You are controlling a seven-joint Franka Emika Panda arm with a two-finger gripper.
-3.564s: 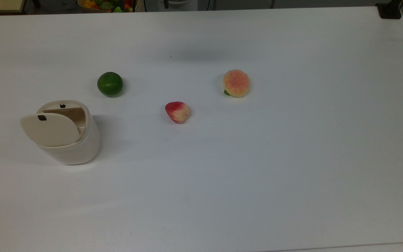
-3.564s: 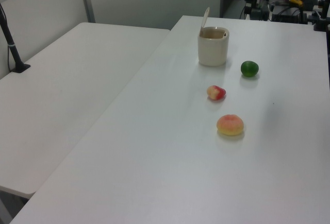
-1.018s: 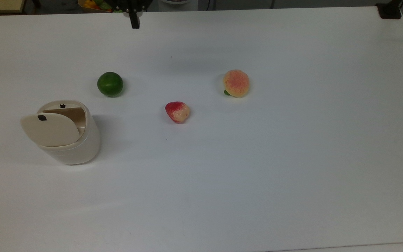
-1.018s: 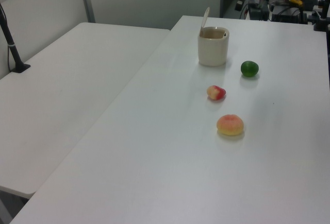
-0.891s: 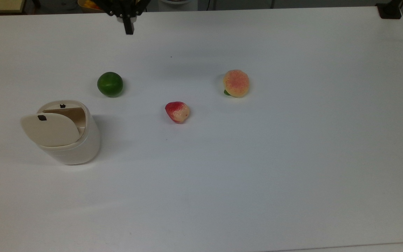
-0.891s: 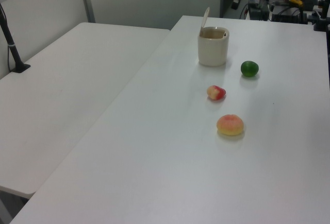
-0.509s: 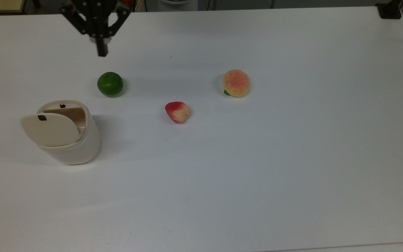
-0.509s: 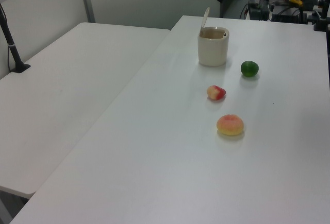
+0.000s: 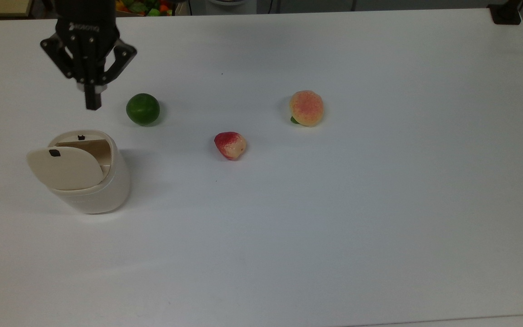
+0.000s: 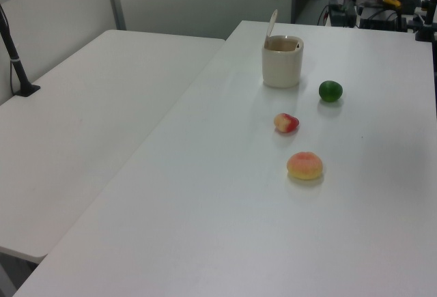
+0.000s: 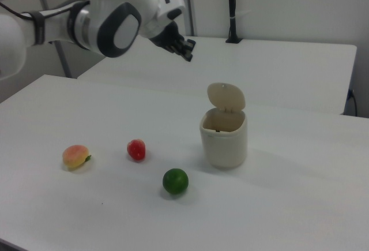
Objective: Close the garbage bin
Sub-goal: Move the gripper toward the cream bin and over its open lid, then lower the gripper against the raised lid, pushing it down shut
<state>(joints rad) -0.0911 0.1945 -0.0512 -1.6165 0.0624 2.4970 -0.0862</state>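
White table (image 9: pixel 379 227) runs broad and bare toward the top view's right and bottom. Cream bin (image 9: pixel 91 181) stands near the top view's left edge, its beige lid (image 9: pixel 64 167) hinged up with a black button on it, mouth open. The gripper (image 9: pixel 92 103) hangs above and apart from the bin, fingers pressed together. A peach (image 9: pixel 306 107), lime (image 9: pixel 143 109) and strawberry (image 9: pixel 230 145) lie well apart, the lime far below the gripper.
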